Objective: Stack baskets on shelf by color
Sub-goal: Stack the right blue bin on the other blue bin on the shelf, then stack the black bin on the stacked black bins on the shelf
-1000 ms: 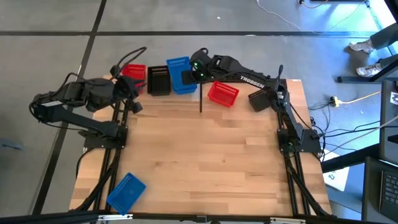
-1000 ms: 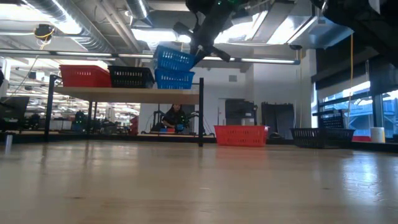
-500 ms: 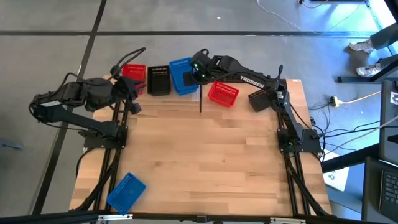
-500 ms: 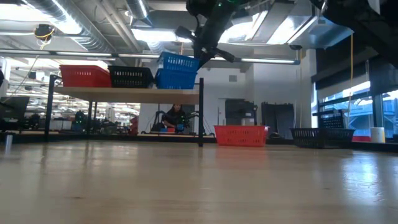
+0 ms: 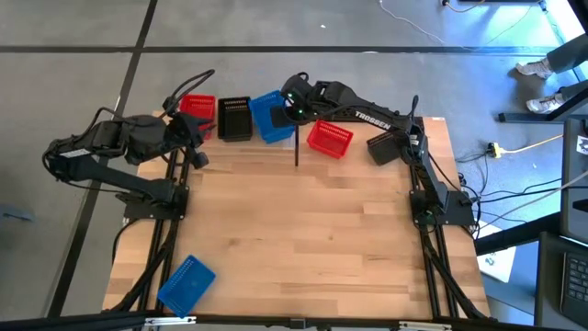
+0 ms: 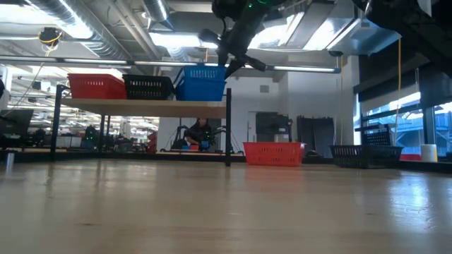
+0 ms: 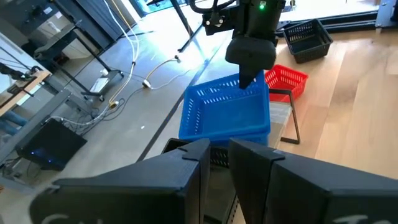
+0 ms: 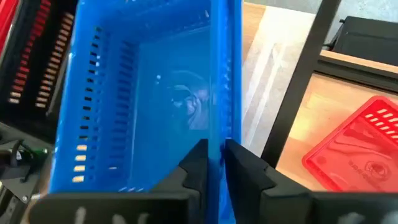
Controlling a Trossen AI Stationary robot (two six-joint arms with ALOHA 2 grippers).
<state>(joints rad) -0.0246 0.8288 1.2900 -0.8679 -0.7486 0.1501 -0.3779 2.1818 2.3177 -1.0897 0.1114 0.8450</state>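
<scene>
On the shelf [image 6: 141, 106] stand a red basket [image 6: 95, 86], a black basket [image 6: 148, 87] and a blue basket [image 6: 201, 83]. This blue basket [image 5: 270, 116] sits nested in a second blue one, which shows under it in the left wrist view [image 7: 224, 132]. My right gripper [image 8: 216, 155] is over it and opening around its wall. My left gripper [image 7: 217, 163] waits slightly open at the shelf's left end [image 5: 197, 140]. A red basket [image 5: 329, 138] and a black basket [image 5: 384, 147] rest on the tabletop right of the shelf. A third blue basket [image 5: 186, 282] lies at the near left corner. My right gripper [image 5: 294, 108] straddles the blue basket's long wall on the table's right side [image 8: 227, 118], one finger inside the basket and one outside. The fingers [image 6: 227, 62] come from above, slanting down. The basket sits level, nested in the lower blue basket on the shelf.
The shelf's black post [image 5: 296, 147] stands just near of my right gripper. Bare wooden tabletop [image 5: 303, 239] spreads across the middle and near side. A person [image 6: 196, 134] sits in the room beyond the table.
My right gripper has lowered the blue basket, which hung tilted above the shelf's blue basket a second ago. The basket has levelled out and dropped into the lower one. The gripper has begun to open around its wall.
</scene>
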